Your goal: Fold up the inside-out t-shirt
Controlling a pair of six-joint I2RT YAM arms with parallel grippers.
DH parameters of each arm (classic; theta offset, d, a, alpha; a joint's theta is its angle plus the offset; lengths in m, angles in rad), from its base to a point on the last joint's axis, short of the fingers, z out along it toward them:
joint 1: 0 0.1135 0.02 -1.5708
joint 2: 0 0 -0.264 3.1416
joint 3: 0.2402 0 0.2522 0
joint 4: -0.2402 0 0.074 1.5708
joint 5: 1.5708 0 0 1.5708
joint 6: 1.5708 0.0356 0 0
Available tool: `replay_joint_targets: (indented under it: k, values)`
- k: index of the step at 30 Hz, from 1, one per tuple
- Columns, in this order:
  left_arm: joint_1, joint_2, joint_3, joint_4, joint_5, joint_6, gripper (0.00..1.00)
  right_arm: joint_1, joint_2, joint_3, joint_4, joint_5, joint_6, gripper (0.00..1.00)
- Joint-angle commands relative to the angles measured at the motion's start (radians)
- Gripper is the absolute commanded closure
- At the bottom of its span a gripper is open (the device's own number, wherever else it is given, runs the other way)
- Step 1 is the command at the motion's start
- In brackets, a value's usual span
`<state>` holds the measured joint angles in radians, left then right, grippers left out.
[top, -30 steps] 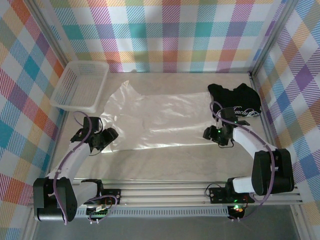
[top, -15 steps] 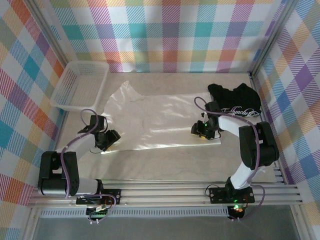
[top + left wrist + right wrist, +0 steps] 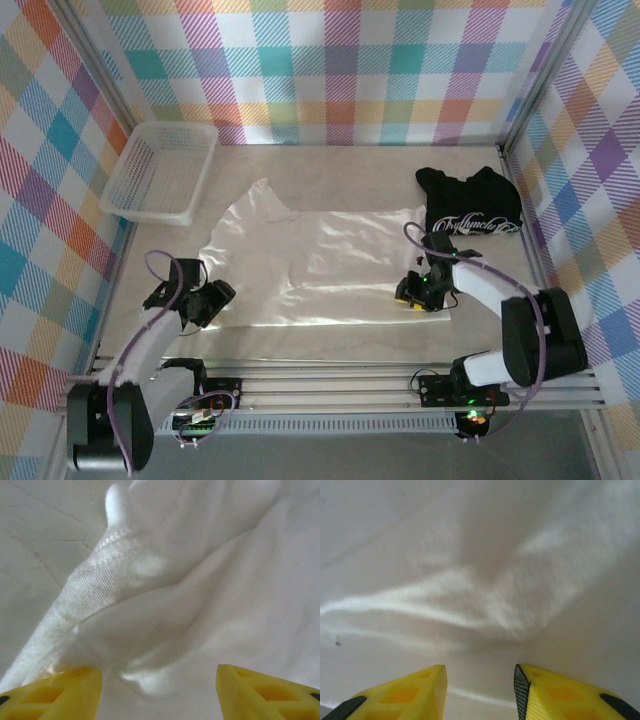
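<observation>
Top view: white t-shirt (image 3: 330, 255) lies spread across the middle of the table (image 3: 330, 345). Left fingers (image 3: 220, 294) are at its near-left corner and right fingers (image 3: 406, 293) at its near-right corner. A black t-shirt (image 3: 470, 205) lies at the right edge and a basket (image 3: 160, 170) in the far-left corner.
Left wrist: yellow fingers wide apart, released, over a bunched hem (image 3: 95, 580).
Right wrist: fingers parted, released, with rippled white cloth beneath.

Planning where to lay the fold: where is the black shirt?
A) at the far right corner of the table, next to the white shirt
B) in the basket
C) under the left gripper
A: the black shirt lies at the far right corner, right beside the white shirt.
</observation>
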<state>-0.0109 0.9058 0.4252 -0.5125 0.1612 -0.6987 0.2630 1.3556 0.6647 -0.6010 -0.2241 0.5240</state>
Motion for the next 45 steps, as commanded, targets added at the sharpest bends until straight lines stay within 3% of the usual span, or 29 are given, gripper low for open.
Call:
replay_joint_targets:
  k: [1,4,9,13,16,21,24,28,35,39,45]
  values:
    - [-0.016,-0.052,0.069,-0.053,-0.017,-0.046,0.38,0.015,-0.076,0.049,-0.001,0.024,-0.015,0.55]
    - [-0.046,0.048,0.137,0.041,0.011,-0.02,0.37,0.014,-0.038,0.109,0.06,0.053,-0.036,0.51]
    - [-0.062,0.268,0.201,0.202,0.082,-0.003,0.38,0.004,0.167,0.216,0.106,0.089,-0.068,0.51]
    - [-0.062,0.387,0.194,0.201,0.044,0.024,0.39,-0.001,0.292,0.248,0.087,0.084,-0.088,0.53]
    - [-0.058,0.375,0.128,0.189,0.007,0.028,0.39,0.001,0.314,0.22,0.07,0.056,-0.094,0.55]
    - [-0.058,0.23,0.051,0.097,-0.071,0.03,0.39,0.03,0.246,0.174,0.017,0.053,-0.106,0.56]
    - [-0.057,0.197,0.109,0.09,-0.106,0.047,0.38,0.031,0.206,0.214,0.014,0.042,-0.127,0.54]
    - [-0.055,0.323,0.295,0.102,-0.135,0.111,0.37,0.012,0.218,0.339,0.019,0.112,-0.163,0.48]
    - [-0.055,0.526,0.547,0.173,-0.088,0.111,0.37,-0.092,0.401,0.593,0.056,0.251,-0.211,0.45]
    - [-0.058,0.556,0.576,0.202,-0.059,0.087,0.37,-0.1,0.538,0.748,0.017,0.339,-0.252,0.45]
    - [-0.06,0.562,0.572,0.204,-0.052,0.088,0.36,-0.101,0.708,0.936,-0.071,0.372,-0.274,0.46]
